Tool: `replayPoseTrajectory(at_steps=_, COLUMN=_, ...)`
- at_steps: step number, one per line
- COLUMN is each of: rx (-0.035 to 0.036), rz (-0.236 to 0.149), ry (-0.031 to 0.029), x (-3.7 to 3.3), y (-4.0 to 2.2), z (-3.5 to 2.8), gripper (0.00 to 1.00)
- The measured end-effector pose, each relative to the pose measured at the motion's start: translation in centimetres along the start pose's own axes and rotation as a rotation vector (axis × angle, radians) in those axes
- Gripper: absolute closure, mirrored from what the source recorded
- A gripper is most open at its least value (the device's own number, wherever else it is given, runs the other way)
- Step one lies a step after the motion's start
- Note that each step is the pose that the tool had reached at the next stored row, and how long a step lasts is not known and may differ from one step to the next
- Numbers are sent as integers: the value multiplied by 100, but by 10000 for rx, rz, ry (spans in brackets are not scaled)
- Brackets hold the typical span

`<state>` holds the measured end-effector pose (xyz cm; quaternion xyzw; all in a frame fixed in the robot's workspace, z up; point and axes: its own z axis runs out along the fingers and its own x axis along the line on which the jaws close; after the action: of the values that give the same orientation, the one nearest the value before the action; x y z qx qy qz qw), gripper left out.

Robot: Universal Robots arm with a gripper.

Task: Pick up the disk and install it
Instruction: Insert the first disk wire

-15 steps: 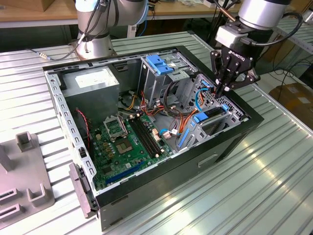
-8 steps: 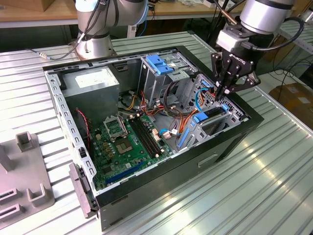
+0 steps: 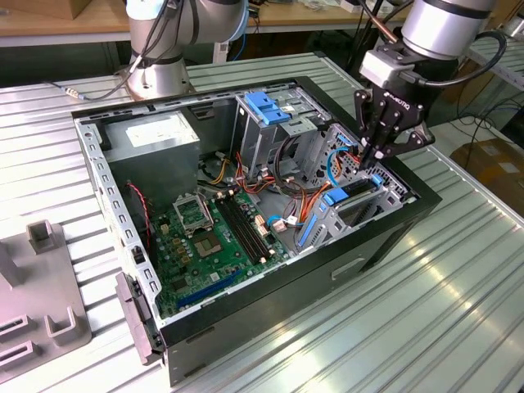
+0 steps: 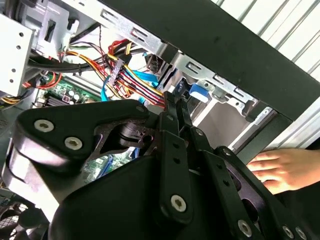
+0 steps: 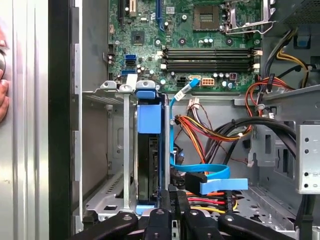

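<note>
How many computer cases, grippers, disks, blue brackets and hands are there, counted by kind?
computer case: 1
gripper: 1
disk: 1
blue bracket atop the drive cage: 1
person's hand: 1
Total: 5

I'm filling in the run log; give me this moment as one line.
gripper: fingers together, inside open computer case | disk: on edge in drive bay, blue frame showing | grip on disk: cannot tell | hand: off case

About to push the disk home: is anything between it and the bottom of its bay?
Nothing visible blocks it. The disk already stands edge-on in the bay slot, gripper at its end. The blue cable lies beside it; the slot's depth is hidden.
</note>
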<state>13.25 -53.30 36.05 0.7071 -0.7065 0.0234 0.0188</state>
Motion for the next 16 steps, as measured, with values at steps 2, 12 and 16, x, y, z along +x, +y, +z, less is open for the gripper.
replayPoseTrajectory(at_steps=2, rx=1, rz=0, ry=-15, x=12, y=26, z=6, gripper=84)
replayPoseTrajectory(at_steps=12, rx=150, rz=29, ry=-22, x=51, y=72, z=60, gripper=84)
replayPoseTrajectory(at_steps=16, rx=149, rz=48, ry=-21, x=51, y=72, z=60, gripper=84)
